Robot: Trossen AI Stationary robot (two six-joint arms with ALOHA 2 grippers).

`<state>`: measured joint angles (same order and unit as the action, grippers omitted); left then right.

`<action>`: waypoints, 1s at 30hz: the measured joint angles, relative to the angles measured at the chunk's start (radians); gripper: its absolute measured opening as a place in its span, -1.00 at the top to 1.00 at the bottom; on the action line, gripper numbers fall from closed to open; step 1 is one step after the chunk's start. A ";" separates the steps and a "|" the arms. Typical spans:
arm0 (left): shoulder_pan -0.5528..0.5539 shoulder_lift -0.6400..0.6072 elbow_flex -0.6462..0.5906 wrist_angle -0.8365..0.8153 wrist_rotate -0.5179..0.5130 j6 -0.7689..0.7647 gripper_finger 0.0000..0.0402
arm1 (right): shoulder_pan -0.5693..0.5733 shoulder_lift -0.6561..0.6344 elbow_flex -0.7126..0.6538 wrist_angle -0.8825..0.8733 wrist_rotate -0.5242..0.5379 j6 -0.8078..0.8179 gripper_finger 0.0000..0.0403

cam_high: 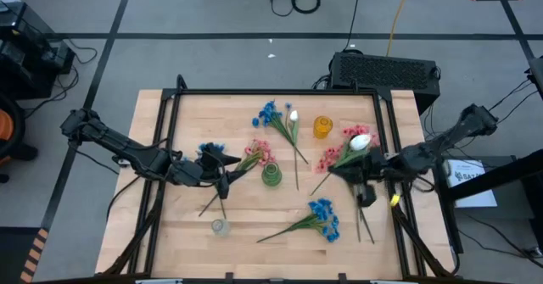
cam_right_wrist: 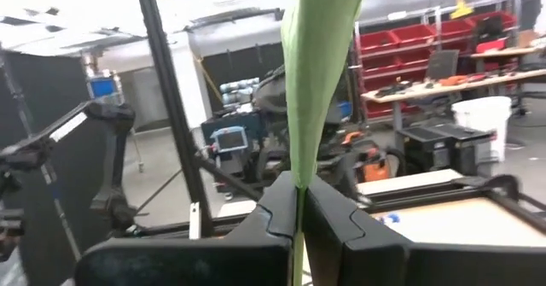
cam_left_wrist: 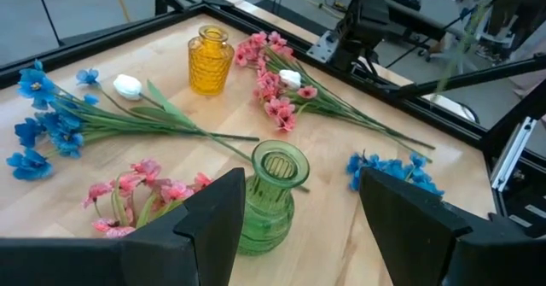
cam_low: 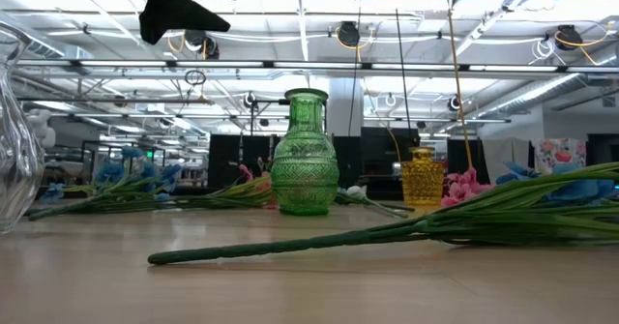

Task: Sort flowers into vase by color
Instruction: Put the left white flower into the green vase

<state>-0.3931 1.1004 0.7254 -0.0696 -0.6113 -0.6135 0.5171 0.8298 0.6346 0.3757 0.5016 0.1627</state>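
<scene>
My right gripper is over the table's right part, shut on a flower spray with a white bud. Pink sprays lie beside it. My left gripper hovers open, left of the green vase, which shows between its fingers in the left wrist view. A blue spray and a pink spray lie by it. A blue spray with a white bud lies at the far middle, another blue spray near the front. The yellow vase and clear vase stand upright. My right gripper pinches the white-bud spray's thin green stem between its two fingers, just below a long green leaf. The fingers come roughly level from the table's right and lie across the stem. The spray stands upright in the hold, leaf above the fingers.
A black frame rail runs round the table top. A black box sits beyond the far edge. Bare wood lies between the green vase and the front blue spray. Thin stems reach toward the near edge below my right gripper.
</scene>
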 joint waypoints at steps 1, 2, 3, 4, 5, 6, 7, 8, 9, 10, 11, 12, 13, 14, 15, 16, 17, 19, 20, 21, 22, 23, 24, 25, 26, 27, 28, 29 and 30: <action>0.000 0.000 0.000 0.000 0.000 0.000 -0.18 | 0.000 -0.032 0.000 -0.026 0.002 0.000 0.98; 0.000 0.000 0.000 0.000 0.000 0.002 -0.18 | -0.001 -0.060 0.000 -0.050 0.004 0.000 0.98; 0.000 0.000 0.000 0.001 0.000 0.007 -0.18 | 0.000 -0.084 0.000 -0.072 0.005 -0.001 0.98; 0.001 0.000 0.000 0.004 -0.002 0.022 -0.18 | 0.000 -0.102 0.000 -0.093 0.004 -0.006 0.98; 0.001 0.000 0.000 0.010 -0.005 0.036 -0.18 | 0.000 -0.115 0.000 -0.108 0.004 -0.010 0.98; 0.001 0.000 0.000 0.018 -0.010 0.053 -0.18 | 0.000 -0.124 0.000 -0.118 0.004 -0.014 0.98; 0.001 0.000 0.000 0.024 -0.014 0.071 -0.18 | 0.000 -0.127 0.000 -0.120 0.004 -0.019 0.98; 0.001 0.000 0.000 0.034 -0.019 0.088 -0.18 | 0.000 -0.126 0.000 -0.120 0.004 -0.026 0.98; 0.001 0.000 0.000 0.047 -0.020 0.107 -0.18 | 0.000 -0.125 0.000 -0.119 0.003 -0.033 0.98; 0.001 0.000 0.000 0.058 -0.021 0.125 -0.18 | 0.000 -0.121 0.000 -0.118 0.003 -0.040 0.98; 0.002 0.000 0.000 0.068 -0.023 0.143 -0.18 | -0.001 -0.116 0.000 -0.117 0.004 -0.050 0.98; 0.002 0.000 0.000 0.075 -0.023 0.156 -0.18 | -0.003 -0.109 0.000 -0.113 0.011 -0.060 0.98; 0.002 0.000 0.000 0.081 -0.023 0.173 -0.18 | -0.007 -0.103 0.000 -0.107 0.023 -0.071 0.98; 0.004 0.000 0.000 0.089 -0.023 0.186 -0.18 | -0.013 -0.098 0.000 -0.101 0.034 -0.079 0.98; 0.007 0.000 0.000 0.095 -0.023 0.199 -0.18 | -0.019 -0.096 0.000 -0.095 0.046 -0.082 0.98; 0.011 0.000 0.000 0.095 -0.023 0.205 -0.18 | -0.027 -0.095 0.000 -0.087 0.052 -0.088 0.98; 0.017 0.000 0.000 0.093 -0.023 0.209 -0.18 | -0.035 -0.095 0.000 -0.077 0.052 -0.093 0.98; 0.029 0.000 0.000 0.084 -0.023 0.210 -0.18 | -0.053 -0.091 0.000 -0.055 0.052 -0.097 0.98; 0.035 0.000 0.000 0.084 -0.023 0.210 -0.18 | -0.061 -0.088 0.000 -0.047 0.052 -0.097 0.98; 0.039 0.000 0.000 0.084 -0.023 0.210 -0.18 | -0.068 -0.084 0.000 -0.043 0.052 -0.097 0.98; 0.045 0.000 0.000 0.084 -0.023 0.209 -0.18 | -0.074 -0.081 0.000 -0.042 0.052 -0.097 0.98; 0.049 0.000 0.000 0.084 -0.023 0.209 -0.18 | -0.080 -0.077 0.000 -0.043 0.052 -0.097 0.98; 0.054 0.000 0.000 0.084 -0.023 0.209 -0.18 | -0.085 -0.071 0.000 -0.042 0.052 -0.097 0.98; 0.058 0.000 0.000 0.085 -0.023 0.209 -0.18 | -0.089 -0.064 0.000 -0.042 0.052 -0.096 0.98; 0.060 0.000 0.000 0.085 -0.023 0.210 -0.18 | -0.092 -0.056 0.000 -0.042 0.051 -0.093 0.98; 0.064 0.000 0.000 0.085 -0.023 0.210 -0.18 | -0.094 -0.048 0.000 -0.044 0.051 -0.086 0.98; 0.068 0.000 0.000 0.085 -0.023 0.210 -0.18 | -0.098 -0.041 0.000 -0.044 0.051 -0.079 0.98; 0.072 0.000 0.000 0.087 -0.024 0.210 -0.18 | -0.101 -0.034 0.000 -0.042 0.051 -0.075 0.98; 0.075 0.000 0.000 0.090 -0.025 0.209 -0.18 | -0.105 -0.026 0.000 -0.035 0.049 -0.073 0.98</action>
<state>-0.3182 1.1004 0.7254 0.0202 -0.6359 -0.4043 0.4121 0.8035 0.6350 0.3405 0.5508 0.0898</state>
